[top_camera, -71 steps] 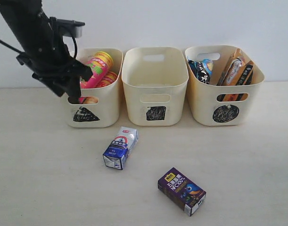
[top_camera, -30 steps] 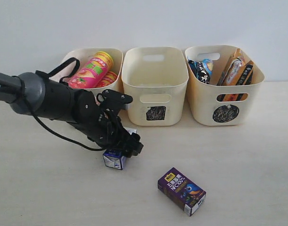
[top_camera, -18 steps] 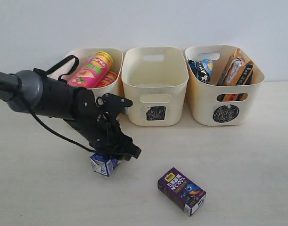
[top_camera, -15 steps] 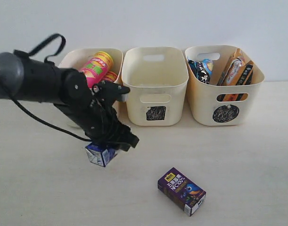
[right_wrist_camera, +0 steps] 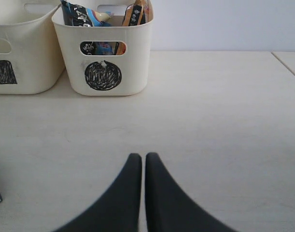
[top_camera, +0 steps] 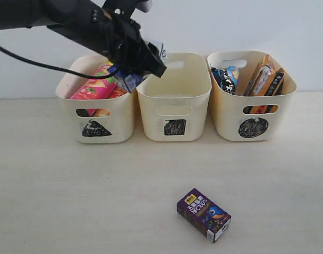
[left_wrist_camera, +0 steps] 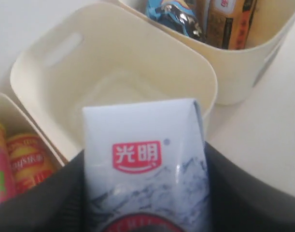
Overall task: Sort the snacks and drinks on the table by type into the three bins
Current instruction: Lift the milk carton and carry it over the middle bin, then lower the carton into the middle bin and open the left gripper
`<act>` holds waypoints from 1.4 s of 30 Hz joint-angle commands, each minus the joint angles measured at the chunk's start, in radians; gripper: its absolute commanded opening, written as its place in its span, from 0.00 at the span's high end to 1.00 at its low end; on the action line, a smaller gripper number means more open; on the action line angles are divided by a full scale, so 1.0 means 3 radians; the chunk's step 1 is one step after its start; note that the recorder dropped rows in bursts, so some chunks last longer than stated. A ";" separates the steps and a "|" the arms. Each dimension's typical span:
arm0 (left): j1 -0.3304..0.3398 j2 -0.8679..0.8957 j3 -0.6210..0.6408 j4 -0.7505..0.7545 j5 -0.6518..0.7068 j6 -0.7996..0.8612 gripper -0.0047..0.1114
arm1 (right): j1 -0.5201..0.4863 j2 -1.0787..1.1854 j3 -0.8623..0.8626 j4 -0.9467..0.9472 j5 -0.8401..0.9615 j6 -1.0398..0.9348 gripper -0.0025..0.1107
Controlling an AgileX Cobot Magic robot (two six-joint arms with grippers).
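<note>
The left end effector [top_camera: 141, 60] is clamped on the carton [left_wrist_camera: 145, 159] over the middle bin's [top_camera: 174, 98] rim. The right end effector [right_wrist_camera: 140, 166] is pressed together above the worktop [right_wrist_camera: 219, 121].

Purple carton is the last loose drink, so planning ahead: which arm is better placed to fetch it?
Right, probably. The left gripper is shut on the blue and white carton over the middle bin's rim, while the right gripper hangs shut and empty, low over the table.

A plain, pale bluish-white wall [top_camera: 246, 24] fills the whole background.
</note>
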 commanded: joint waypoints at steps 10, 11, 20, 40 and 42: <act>-0.0006 0.0944 -0.1063 0.0001 -0.0328 0.0058 0.93 | 0.0002 -0.0017 0.0000 -0.0013 -0.0017 -0.0001 0.98; -0.0006 0.0978 -0.1077 0.0001 -0.0413 0.0058 0.93 | 0.0002 -0.0017 0.0000 -0.0013 -0.0017 -0.0001 0.98; -0.0006 0.1269 -0.1209 0.0001 -0.0777 -0.0006 0.93 | 0.0002 -0.0017 0.0000 -0.0013 -0.0017 -0.0001 0.98; -0.0024 0.1243 -0.1209 0.0001 -0.0412 0.0009 0.46 | 0.0002 -0.0017 0.0000 -0.0013 -0.0017 -0.0001 0.98; -0.0024 0.1169 -0.1209 0.0001 -0.0145 -0.0006 0.46 | 0.0002 -0.0017 0.0000 -0.0013 -0.0017 -0.0001 0.98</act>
